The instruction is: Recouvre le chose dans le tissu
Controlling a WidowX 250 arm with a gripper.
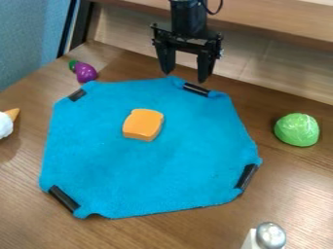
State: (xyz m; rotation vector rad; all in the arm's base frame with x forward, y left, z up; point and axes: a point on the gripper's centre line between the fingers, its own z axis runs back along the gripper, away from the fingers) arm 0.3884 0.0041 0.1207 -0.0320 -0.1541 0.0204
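The gripper (185, 75) hangs over the far edge of the blue cloth, its two fingers spread apart with nothing between them. Spread flat on the wooden table, the blue cloth (149, 170) has a black clip at each of its folded corners. An orange block-like thing (142, 124) with rounded corners lies on top of the cloth, a little up and left of its middle. It is uncovered, and the gripper is apart from it, above and to the right in the view.
A purple toy vegetable (85, 72) lies beyond the cloth's far left corner. A green toy cabbage (296, 130) is at the right, a white and orange toy (5, 125) at the left edge. A silver-topped shaker (270, 236) stands near the front. A wooden ledge (273, 19) runs along the back.
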